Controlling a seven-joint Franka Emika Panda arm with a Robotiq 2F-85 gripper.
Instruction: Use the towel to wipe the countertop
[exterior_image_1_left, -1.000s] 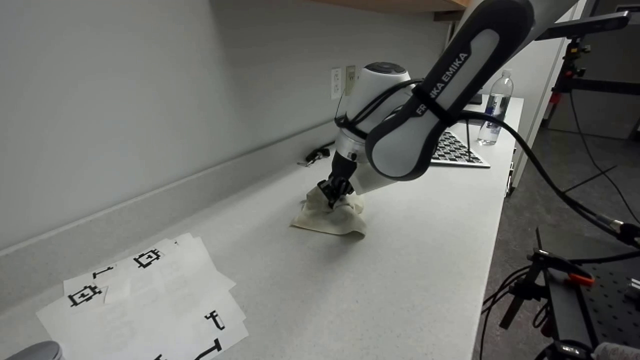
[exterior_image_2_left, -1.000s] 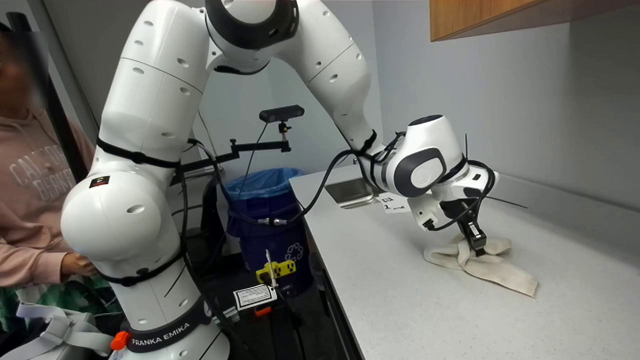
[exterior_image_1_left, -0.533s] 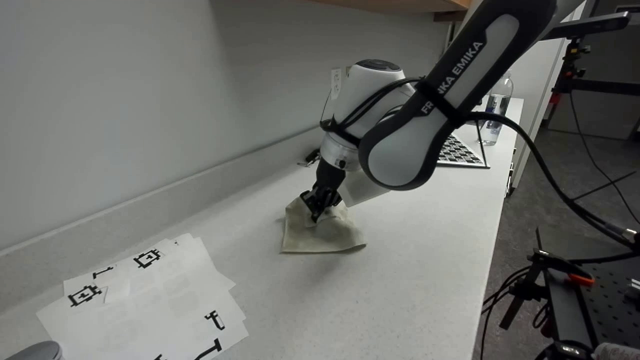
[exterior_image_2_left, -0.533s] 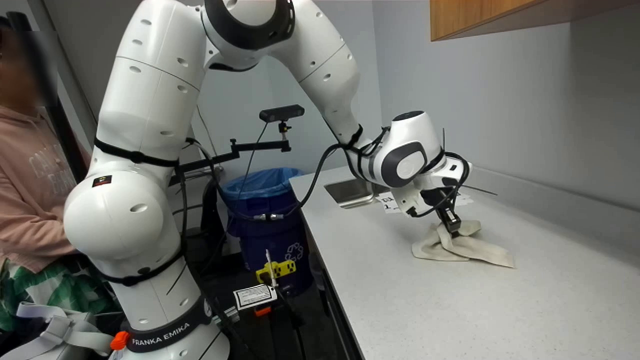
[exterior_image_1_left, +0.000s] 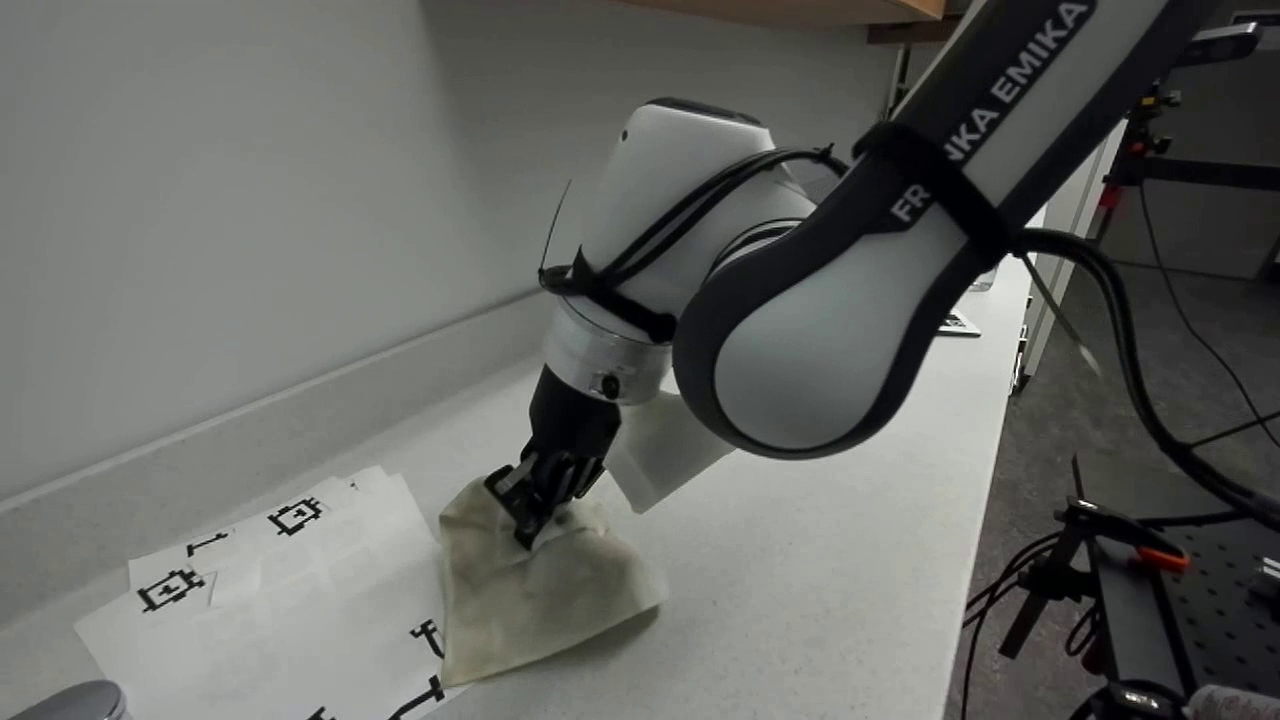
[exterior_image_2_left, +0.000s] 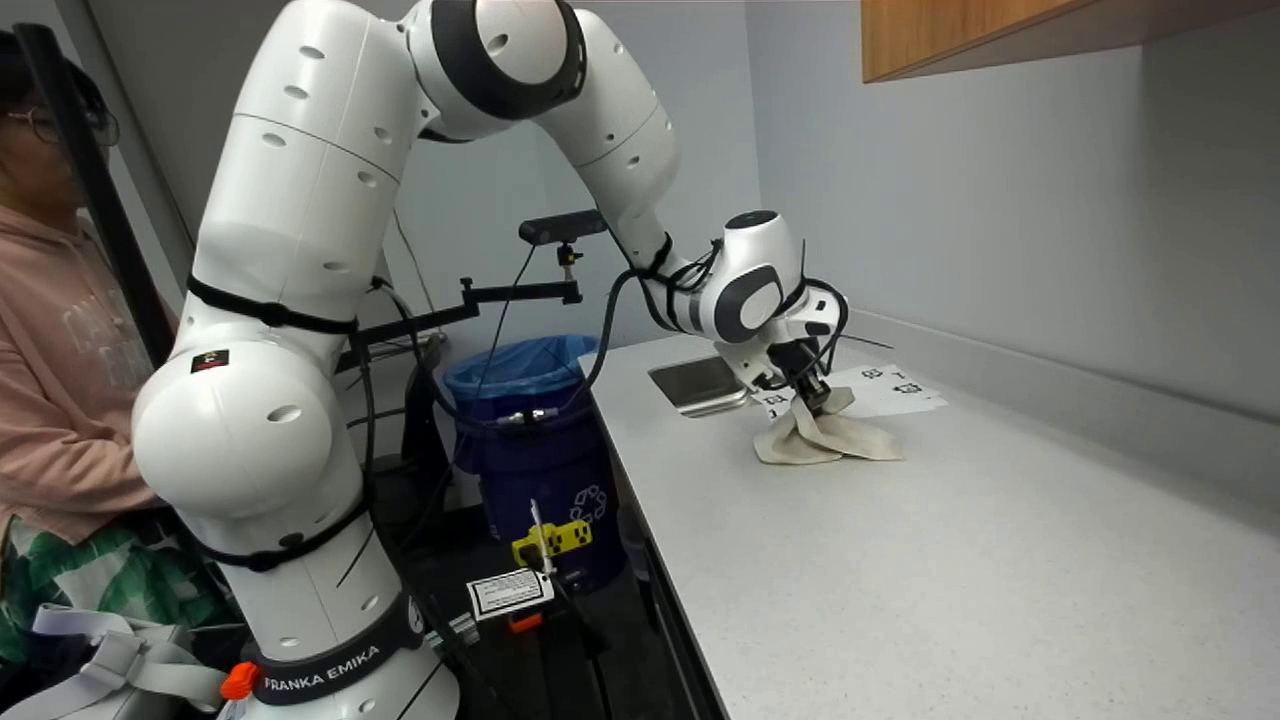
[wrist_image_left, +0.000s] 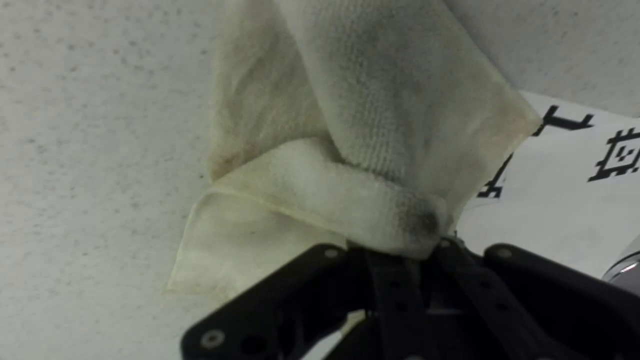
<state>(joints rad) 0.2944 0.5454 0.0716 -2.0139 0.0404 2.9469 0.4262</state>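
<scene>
On the countertop (exterior_image_2_left: 950, 600) | rumpled towel (exterior_image_1_left: 545, 600) partly over marked paper sheets (exterior_image_1_left: 300, 600) | end effector (exterior_image_2_left: 817, 402) pinching the towel

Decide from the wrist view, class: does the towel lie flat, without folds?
No, the towel is bunched in overlapping folds, pinched by the gripper.

Marked papers (exterior_image_1_left: 290, 610), blue bin (exterior_image_2_left: 540, 470)

The smooth, rounded white arm (exterior_image_2_left: 300, 220) carries black straps (exterior_image_2_left: 272, 312), a thick black cable (exterior_image_1_left: 1124, 325) and pale "FRANKA EMIKA" lettering (exterior_image_2_left: 322, 668). Its black, jointed gripper (wrist_image_left: 402, 251) shows round, silvery screws (wrist_image_left: 212, 339).
</scene>
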